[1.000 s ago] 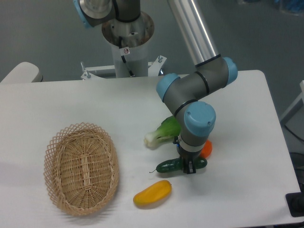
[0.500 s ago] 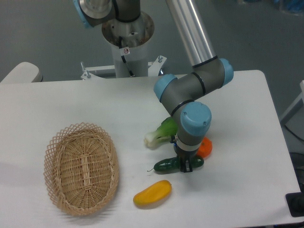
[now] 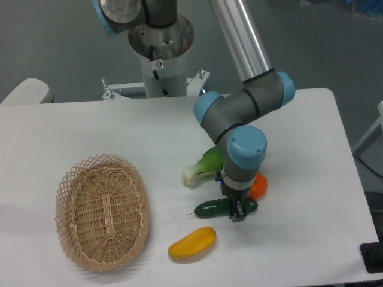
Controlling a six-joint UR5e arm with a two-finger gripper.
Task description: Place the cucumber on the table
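Desk: we see a big white desk (image 3: 90,131) with round corners, and a gray floor behind it.
Arm: we see a gray arm with light blue caps (image 3: 246,149). It bends down from the top and points at the desk.
Claw: the claw (image 3: 237,213) hangs right at the cucumber. Its small dark tips sit on the right part of the cucumber. We think it is opening at the cucumber, but the tips are tiny and dark, so we cannot tell for sure.
Cucumber: the cucumber (image 3: 214,208) is small, dark green and shiny. It lies flat, low at the desk top, with its thin stem to the left. We cannot tell if it touches the desk or is just over it.
Leafy green: we see a light green and white leafy vegetable (image 3: 200,168) just above the cucumber. Part of it hides behind the arm.
Orange thing: a small orange thing (image 3: 259,187) peeks out on the right side of the arm, near the cucumber's right end. We cannot tell what it is.
Yellow fruit: a yellow fruit (image 3: 191,243) lies on the desk, near the cucumber and below it, not touching it.
Basket: an oval woven basket (image 3: 102,210) sits on the left of the desk, well apart from the cucumber.
Base: the arm's white post (image 3: 160,66) stands behind the desk's far edge.
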